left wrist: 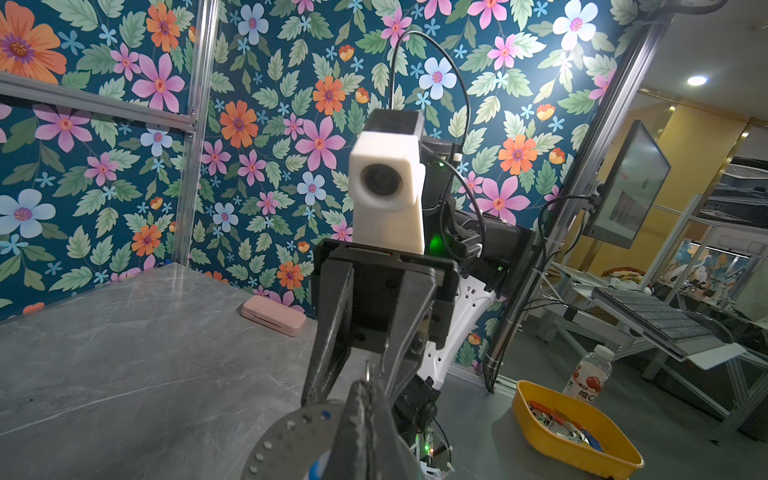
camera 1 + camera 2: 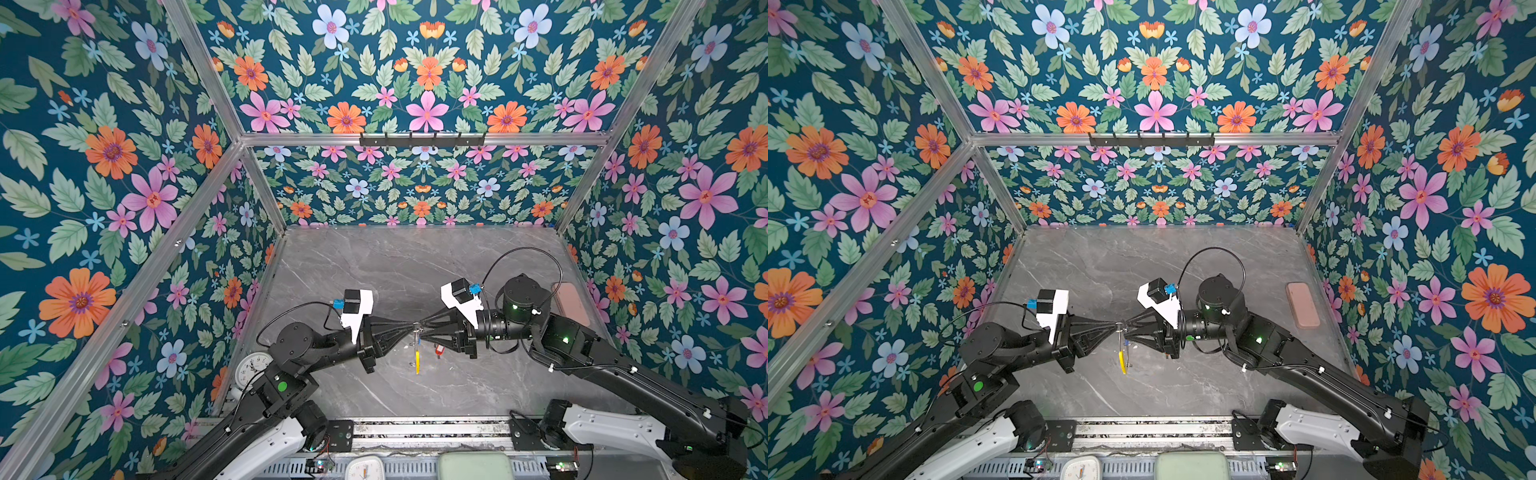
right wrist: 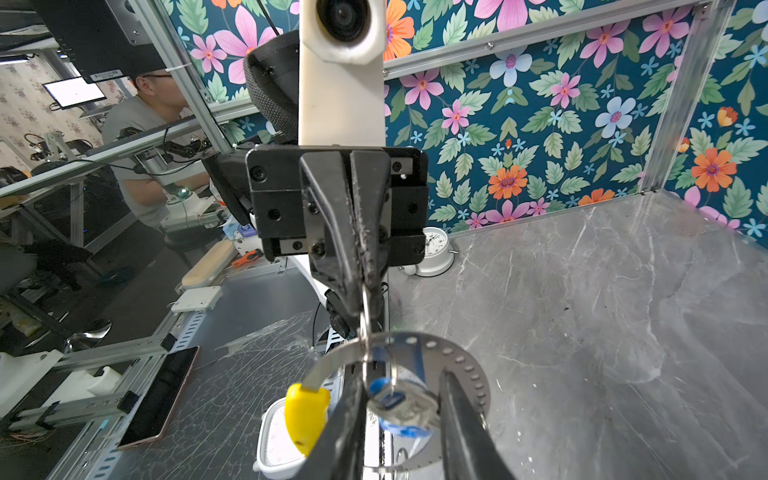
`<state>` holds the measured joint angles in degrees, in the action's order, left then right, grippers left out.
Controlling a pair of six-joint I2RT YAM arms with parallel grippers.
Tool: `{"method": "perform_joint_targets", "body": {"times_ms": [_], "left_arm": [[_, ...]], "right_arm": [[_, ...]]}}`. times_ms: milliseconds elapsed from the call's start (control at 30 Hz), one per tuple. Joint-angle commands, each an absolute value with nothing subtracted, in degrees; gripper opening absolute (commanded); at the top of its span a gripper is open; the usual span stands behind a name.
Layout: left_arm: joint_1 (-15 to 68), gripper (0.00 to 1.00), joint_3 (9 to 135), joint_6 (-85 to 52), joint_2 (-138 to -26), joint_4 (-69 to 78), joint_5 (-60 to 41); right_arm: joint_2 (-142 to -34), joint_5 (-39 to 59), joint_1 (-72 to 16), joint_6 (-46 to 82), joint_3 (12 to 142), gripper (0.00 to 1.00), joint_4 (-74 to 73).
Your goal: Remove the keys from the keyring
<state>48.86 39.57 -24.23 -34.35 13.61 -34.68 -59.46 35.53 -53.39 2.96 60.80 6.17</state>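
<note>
In both top views my two grippers meet tip to tip above the middle of the table. The left gripper [image 2: 411,326] [image 3: 365,286] is shut on a small metal loop [image 3: 365,309] of the keyring. The keyring's grey perforated hoop [image 3: 459,359] [image 1: 282,436] hangs below it, yellow section [image 2: 417,361] [image 3: 305,415] toward the front rail. A silver key with a blue tag [image 3: 399,409] hangs from the hoop. It sits between the fingers of my right gripper [image 2: 423,325] [image 3: 399,436], which are partly open around it. A red-tagged key [image 2: 438,350] lies on the table under the right gripper.
A round white clock [image 2: 253,368] [image 3: 434,249] stands by the left wall. A pink case [image 2: 571,303] [image 1: 274,316] lies by the right wall. A square white clock [image 2: 365,467] and a green pad [image 2: 476,465] sit at the front rail.
</note>
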Motion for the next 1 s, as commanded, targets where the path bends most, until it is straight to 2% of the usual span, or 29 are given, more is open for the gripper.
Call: {"method": "perform_joint_targets", "body": {"times_ms": [0, 100, 167, 333, 500, 533, 667, 700, 833, 967], "left_arm": [[48.8, 0.00, 39.7, -24.7, -34.5, 17.3, -35.1], [48.9, 0.00, 39.9, -24.7, -34.8, 17.5, -34.9], [48.9, 0.00, 39.9, -24.8, -34.8, 17.8, -34.5], [48.8, 0.00, 39.3, -25.4, -35.1, 20.4, -34.3], [48.9, 0.00, 39.2, -25.7, -36.1, 21.8, -35.4], [48.8, 0.00, 39.2, -25.3, -36.0, 21.4, -35.4], [48.9, 0.00, 39.1, -23.8, -35.2, 19.5, -35.3], [48.9, 0.00, 39.1, -23.6, -35.0, 19.2, -35.4], [48.9, 0.00, 38.7, -23.4, -34.9, 19.3, -35.6], [48.9, 0.00, 38.4, -23.8, -35.2, 20.9, -35.8]], "right_arm": [[-59.7, 36.2, -53.5, 2.8, 60.7, 0.29, 5.0], [-60.2, 36.6, -53.6, 2.9, 60.8, 0.27, 4.9], [-60.3, 36.9, -53.7, 3.0, 60.8, 0.21, 4.9], [-60.9, 37.3, -53.9, 3.8, 60.0, 0.16, 4.1], [-61.1, 37.1, -54.3, 4.0, 59.6, 0.15, 4.5], [-60.7, 36.7, -54.3, 3.8, 59.6, 0.17, 5.3], [-57.1, 33.5, -54.2, 2.2, 58.8, 0.39, 9.0], [-56.0, 32.9, -53.7, 2.1, 58.5, 0.42, 9.4], [-52.7, 37.6, -48.2, 7.6, 58.1, 0.47, 3.1], [-56.3, 42.6, -47.6, 10.3, 61.0, 0.47, -1.2]]}}
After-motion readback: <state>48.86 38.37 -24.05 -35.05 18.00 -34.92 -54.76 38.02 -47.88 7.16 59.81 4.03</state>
